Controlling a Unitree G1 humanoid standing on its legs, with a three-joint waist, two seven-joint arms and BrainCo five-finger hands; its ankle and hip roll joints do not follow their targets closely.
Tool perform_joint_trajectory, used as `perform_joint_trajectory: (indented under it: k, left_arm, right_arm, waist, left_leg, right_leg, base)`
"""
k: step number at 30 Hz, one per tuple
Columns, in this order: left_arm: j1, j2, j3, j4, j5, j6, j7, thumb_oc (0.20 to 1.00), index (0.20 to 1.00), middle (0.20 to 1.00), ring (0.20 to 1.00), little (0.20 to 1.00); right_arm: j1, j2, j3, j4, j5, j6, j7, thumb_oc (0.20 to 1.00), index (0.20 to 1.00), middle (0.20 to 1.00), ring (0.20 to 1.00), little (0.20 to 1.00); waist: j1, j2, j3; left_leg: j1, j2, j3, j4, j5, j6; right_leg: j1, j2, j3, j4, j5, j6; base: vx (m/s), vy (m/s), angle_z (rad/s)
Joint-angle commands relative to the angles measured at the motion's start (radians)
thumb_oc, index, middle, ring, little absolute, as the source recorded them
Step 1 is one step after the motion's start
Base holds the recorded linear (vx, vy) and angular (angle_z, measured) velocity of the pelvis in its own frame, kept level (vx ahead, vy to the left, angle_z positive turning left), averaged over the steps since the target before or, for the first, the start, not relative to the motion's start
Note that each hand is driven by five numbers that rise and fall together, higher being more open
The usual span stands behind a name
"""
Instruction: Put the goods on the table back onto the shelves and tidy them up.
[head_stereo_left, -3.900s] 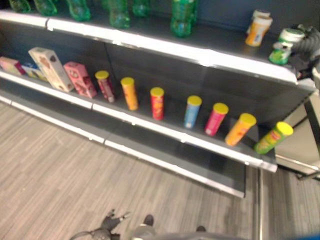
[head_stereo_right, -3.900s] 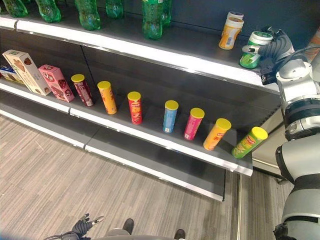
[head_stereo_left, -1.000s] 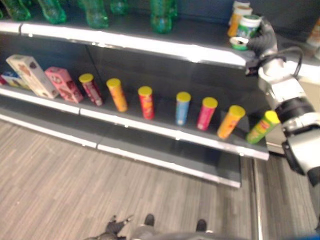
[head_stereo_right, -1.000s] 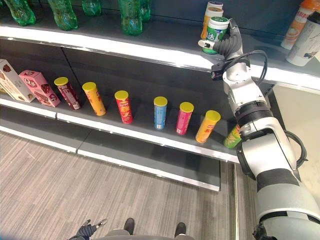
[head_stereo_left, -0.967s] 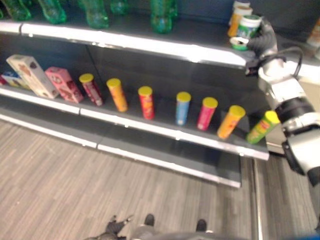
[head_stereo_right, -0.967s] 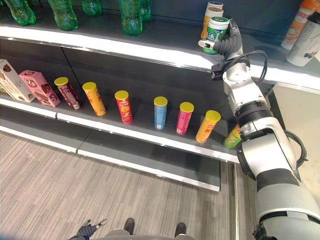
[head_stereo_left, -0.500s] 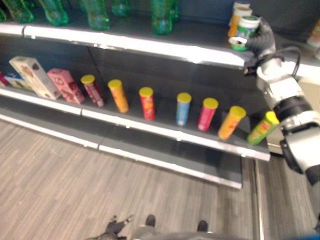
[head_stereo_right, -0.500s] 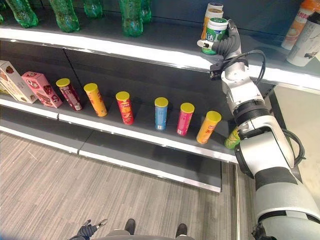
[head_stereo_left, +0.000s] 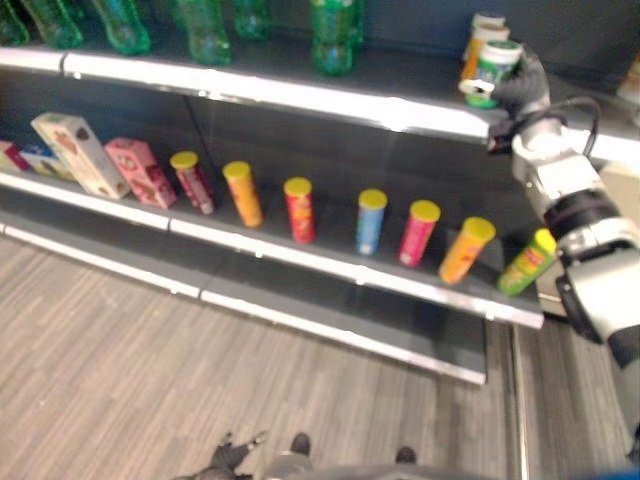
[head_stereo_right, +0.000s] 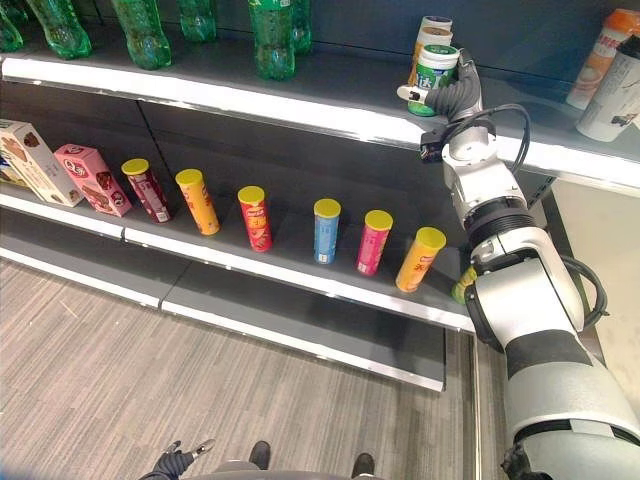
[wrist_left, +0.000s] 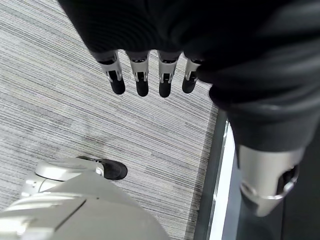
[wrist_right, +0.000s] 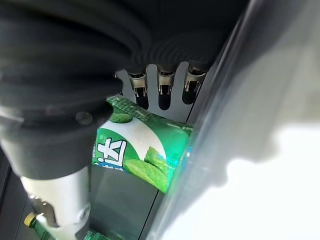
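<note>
Now open around a green-and-white canister (head_stereo_right: 436, 72), the right robot hand (head_stereo_right: 458, 97) has brought it onto the top shelf (head_stereo_right: 300, 100), beside an orange canister (head_stereo_right: 431, 40); it has let go.

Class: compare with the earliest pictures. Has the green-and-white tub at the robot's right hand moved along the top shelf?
Yes. The green-and-white tub, released by the right hand, has moved toward the orange-and-white bottle and now sits right beside it.

Seven yellow-lidded tubes (head_stereo_right: 327, 231), four boxes (head_stereo_right: 88, 178) (two pink, one cream, one blue-and-yellow).
</note>
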Motion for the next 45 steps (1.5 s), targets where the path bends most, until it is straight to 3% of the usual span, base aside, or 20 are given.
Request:
perform_joint_trajectory:
  k: [1, 31, 37, 39, 41, 42, 45]
  left_arm:
    - [-0.065, 0.057, -0.022, 0.033, -0.028, -0.024, 0.014, 1.0, 1.0, 1.0, 1.0, 1.0]
    - [-0.069, 0.052, -0.023, 0.038, -0.027, -0.022, 0.018, 1.0, 1.0, 1.0, 1.0, 1.0]
    - [-0.075, 0.041, -0.016, 0.04, -0.024, -0.021, 0.035, 1.0, 1.0, 1.0, 1.0, 1.0]
    - [-0.071, 0.031, 0.003, 0.036, -0.018, -0.017, 0.039, 1.0, 1.0, 1.0, 1.0, 1.0]
    - [-0.071, 0.03, 0.011, 0.03, -0.017, -0.017, 0.042, 1.0, 1.0, 1.0, 1.0, 1.0]
    - [-0.064, 0.024, 0.023, 0.026, 0.001, -0.016, 0.044, 1.0, 1.0, 1.0, 1.0, 1.0]
    - [-0.06, 0.019, 0.042, 0.019, 0.029, -0.017, 0.043, 1.0, 1.0, 1.0, 1.0, 1.0]
  right_arm:
    - [-0.151, 0.013, 0.063, 0.072, -0.019, -0.028, -0.007, 1.0, 1.0, 1.0, 1.0, 1.0]
    - [-0.158, 0.023, 0.07, 0.106, -0.067, -0.02, -0.016, 1.0, 1.0, 1.0, 1.0, 1.0]
    - [-0.137, -0.034, 0.06, -0.037, -0.116, -0.035, -0.085, 1.0, 1.0, 1.0, 1.0, 1.0]
    - [-0.076, -0.108, 0.019, -0.278, -0.15, -0.061, -0.141, 1.0, 1.0, 1.0, 1.0, 1.0]
    - [-0.034, -0.15, -0.01, -0.36, -0.173, -0.065, -0.166, 1.0, 1.0, 1.0, 1.0, 1.0]
    - [0.036, -0.236, -0.084, -0.507, -0.221, -0.084, -0.216, 1.0, 1.0, 1.0, 1.0, 1.0]
    - [0.143, -0.328, -0.189, -0.637, -0.278, -0.102, -0.27, 1.0, 1.0, 1.0, 1.0, 1.0]
  waist:
    - [0.02, -0.076, 0.026]
    - [0.024, -0.076, 0.026]
    - [0.005, -0.071, 0.029]
    - [-0.011, -0.065, 0.032]
    - [-0.013, -0.064, 0.033]
    - [-0.02, -0.06, 0.032]
    - [-0.026, -0.055, 0.03]
  left_leg:
    - [0.016, -0.014, 0.011, 0.001, -0.112, -0.006]
    - [0.014, -0.016, 0.006, 0.001, -0.112, -0.006]
    - [0.013, -0.016, 0.012, 0.001, -0.112, -0.005]
    - [0.015, -0.016, 0.017, 0.002, -0.115, -0.004]
    - [0.015, -0.016, 0.019, 0.002, -0.117, -0.003]
    - [0.016, -0.016, 0.021, 0.001, -0.121, -0.001]
    - [0.02, -0.015, 0.024, 0.001, -0.127, 0.001]
  right_leg:
    - [0.043, -0.082, 0.006, 0.025, -0.074, 0.065]
    - [0.046, -0.085, -0.002, 0.024, -0.073, 0.066]
    - [0.039, -0.086, 0.006, 0.027, -0.074, 0.067]
    - [0.035, -0.089, 0.011, 0.029, -0.073, 0.069]
    - [0.034, -0.088, 0.012, 0.029, -0.074, 0.069]
    - [0.033, -0.09, 0.013, 0.028, -0.076, 0.071]
    - [0.035, -0.091, 0.015, 0.024, -0.077, 0.073]
  base:
    - [0.0, 0.0, 0.0]
    - [0.0, 0.0, 0.0]
    - [0.0, 0.0, 0.0]
    - [0.0, 0.005, -0.02]
    - [0.0, 0.0, 0.0]
    - [0.01, -0.005, -0.03]
    - [0.0, 0.0, 0.0]
